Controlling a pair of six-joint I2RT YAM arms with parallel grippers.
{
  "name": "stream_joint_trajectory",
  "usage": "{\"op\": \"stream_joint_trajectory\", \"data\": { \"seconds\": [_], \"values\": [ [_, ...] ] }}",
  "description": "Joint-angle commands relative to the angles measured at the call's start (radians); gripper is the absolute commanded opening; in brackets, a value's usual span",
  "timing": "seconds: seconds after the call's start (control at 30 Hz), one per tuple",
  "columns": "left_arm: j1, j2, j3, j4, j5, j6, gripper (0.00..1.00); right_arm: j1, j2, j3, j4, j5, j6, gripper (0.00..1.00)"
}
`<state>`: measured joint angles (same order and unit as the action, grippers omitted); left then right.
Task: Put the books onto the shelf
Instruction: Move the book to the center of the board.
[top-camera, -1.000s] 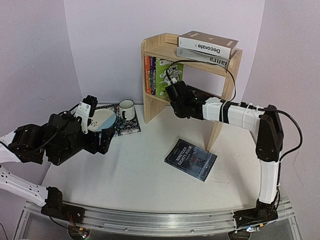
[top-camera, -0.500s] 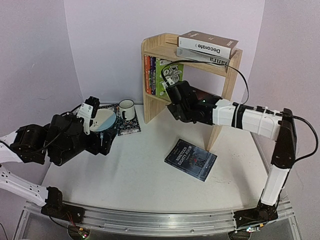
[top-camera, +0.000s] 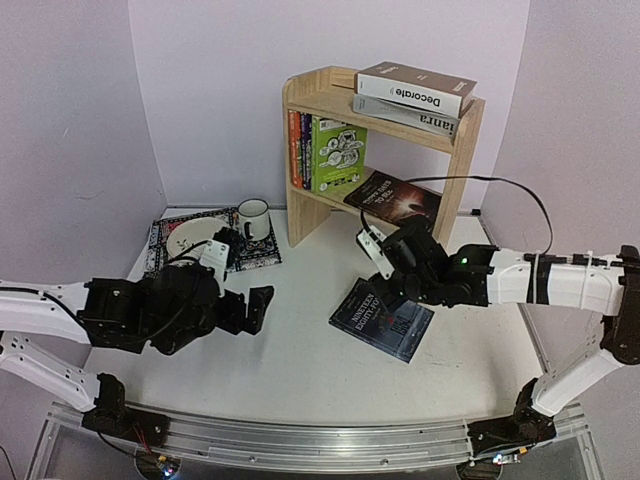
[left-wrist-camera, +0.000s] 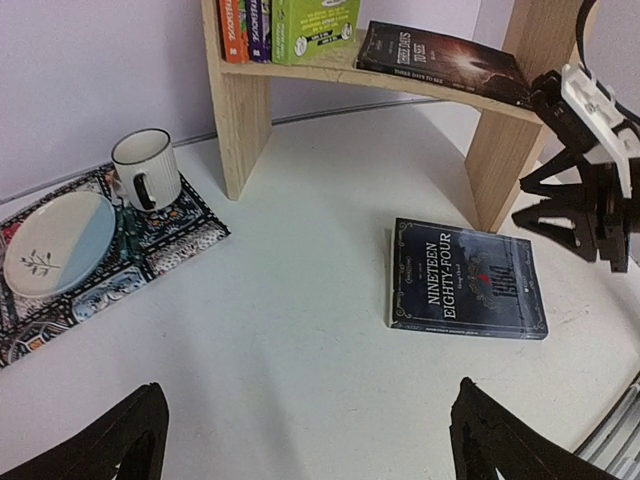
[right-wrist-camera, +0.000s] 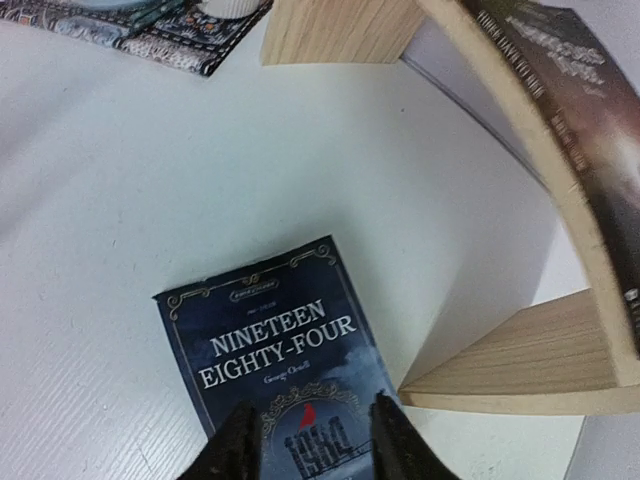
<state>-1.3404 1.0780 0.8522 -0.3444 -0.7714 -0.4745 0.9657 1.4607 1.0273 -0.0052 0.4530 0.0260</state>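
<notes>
Me: My left gripper (left-wrist-camera: 310, 436) hangs low over the table (left-wrist-camera: 300, 330), fingers spread wide, holding nothing. The right gripper (right-wrist-camera: 316, 440) is partly parted just above Nineteen Eighty-Four (right-wrist-camera: 280, 360), which lies flat beside the shelf (top-camera: 300, 215) foot.

Spotter: Risk?

Me: With the book flat, my fingers may skid off the cover. Farther back, Three Days to See (top-camera: 392, 196) sprawls across the lower tier and could block the slot.

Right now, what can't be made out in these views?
- Right wrist: whether the right gripper touches Nineteen Eighty-Four; from above, its fingertips just overlap the cover.
- Top view: orange paperback and purple paperback titles, too small; left wrist's top edge crops them.
- Right wrist: Three Days to See cover, blurred.
</notes>
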Motion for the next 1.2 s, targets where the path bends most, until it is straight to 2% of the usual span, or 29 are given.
{"op": "stream_joint_trajectory", "data": {
  "seconds": [0.0, 0.23, 0.37, 0.47, 0.5, 0.7, 0.87, 1.03, 1.17],
  "values": [
    [0.012, 0.086, -0.013, 0.196, 0.055, -0.095, 1.0, 0.002, -0.07, -0.103, -0.004, -0.121, 0.082, 0.46],
    [0.041, 0.224, 0.002, 0.297, 0.177, -0.14, 1.0, 0.003, -0.116, -0.21, -0.046, -0.086, 0.167, 0.65],
    [0.049, 0.29, 0.024, 0.334, 0.214, -0.144, 1.0, 0.002, -0.176, -0.301, -0.037, -0.051, 0.301, 0.8],
    [0.063, 0.345, 0.044, 0.371, 0.259, -0.145, 1.0, 0.002, -0.234, -0.37, -0.035, 0.002, 0.411, 0.96],
    [0.07, 0.361, 0.053, 0.38, 0.275, -0.145, 1.0, 0.002, -0.253, -0.39, -0.036, 0.019, 0.438, 0.98],
    [0.093, 0.489, 0.139, 0.389, 0.371, -0.126, 1.0, 0.001, -0.384, -0.512, -0.036, 0.062, 0.59, 0.98],
    [0.124, 0.6, 0.211, 0.403, 0.453, -0.111, 1.0, -0.019, -0.428, -0.586, -0.053, 0.099, 0.704, 0.98],
    [0.174, 0.692, 0.293, 0.416, 0.577, -0.106, 0.99, -0.144, -0.429, -0.609, -0.062, -0.001, 0.734, 0.98],
    [0.2, 0.726, 0.323, 0.421, 0.603, -0.103, 0.99, -0.176, -0.448, -0.65, 0.044, -0.069, 0.811, 0.95]
  ]
}}
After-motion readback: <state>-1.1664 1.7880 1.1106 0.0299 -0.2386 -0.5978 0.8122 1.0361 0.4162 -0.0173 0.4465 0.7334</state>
